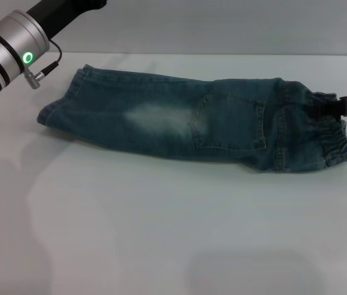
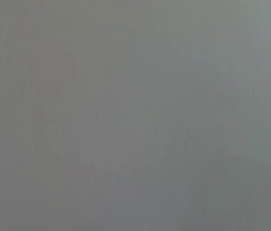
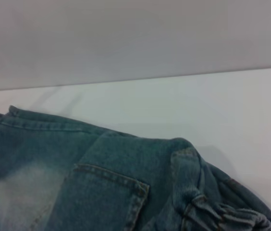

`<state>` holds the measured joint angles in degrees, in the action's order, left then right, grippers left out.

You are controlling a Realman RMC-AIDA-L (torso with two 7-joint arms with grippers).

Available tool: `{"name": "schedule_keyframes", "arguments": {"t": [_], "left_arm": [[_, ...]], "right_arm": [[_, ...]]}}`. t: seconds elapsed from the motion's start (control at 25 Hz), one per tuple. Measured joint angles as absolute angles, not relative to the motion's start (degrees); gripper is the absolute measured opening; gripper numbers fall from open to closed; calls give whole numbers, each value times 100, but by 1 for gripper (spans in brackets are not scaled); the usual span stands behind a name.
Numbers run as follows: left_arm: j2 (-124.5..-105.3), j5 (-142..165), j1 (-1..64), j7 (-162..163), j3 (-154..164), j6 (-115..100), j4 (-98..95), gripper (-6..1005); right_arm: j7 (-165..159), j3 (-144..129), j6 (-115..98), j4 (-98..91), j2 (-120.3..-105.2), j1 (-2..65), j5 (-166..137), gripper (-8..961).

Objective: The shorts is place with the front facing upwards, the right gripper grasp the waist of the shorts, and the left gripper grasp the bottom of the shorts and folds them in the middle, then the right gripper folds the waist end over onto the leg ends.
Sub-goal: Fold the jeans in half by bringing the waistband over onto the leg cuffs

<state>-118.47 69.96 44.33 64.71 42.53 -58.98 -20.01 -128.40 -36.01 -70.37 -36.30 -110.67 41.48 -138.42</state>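
Note:
The shorts (image 1: 161, 120) lie on the white table (image 1: 161, 233), folded lengthwise so that one leg covers the other, with a faded patch and a stitched pocket facing up. The leg ends (image 1: 59, 104) point left and the ruffled waist (image 1: 333, 138) points right. My right gripper (image 1: 321, 107) reaches in from the right edge as a slim black bar, and its tip is part open at the upper part of the waist. The right wrist view shows the shorts (image 3: 78, 159) and the gathered waist (image 3: 222, 214) close below. My left arm (image 1: 13, 40) is raised at the upper left, its claw out of view.
The left wrist view shows only a plain grey surface. A grey wall (image 1: 223, 24) stands behind the table's far edge. White table surface stretches in front of the shorts.

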Motion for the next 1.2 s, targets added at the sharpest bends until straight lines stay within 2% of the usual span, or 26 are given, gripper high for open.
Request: {"name": "schedule_keyframes", "arguments": {"t": [0.28, 0.8, 1.2], "left_arm": [[-11847, 6996, 4432, 6469, 4250, -5896, -2001, 845], [-11838, 6996, 4450, 6468, 4263, -5897, -2004, 846], [-11853, 6984, 4456, 6374, 4240, -5898, -1969, 844]], "right_arm": [[-12832, -3653, -7136, -3640, -11071, 4148, -13709, 566], [-13005, -3615, -7799, -4131, -10898, 3819, -13898, 567], [-13293, -3648, -8224, -4486, -10878, 3891, -14442, 566]]}}
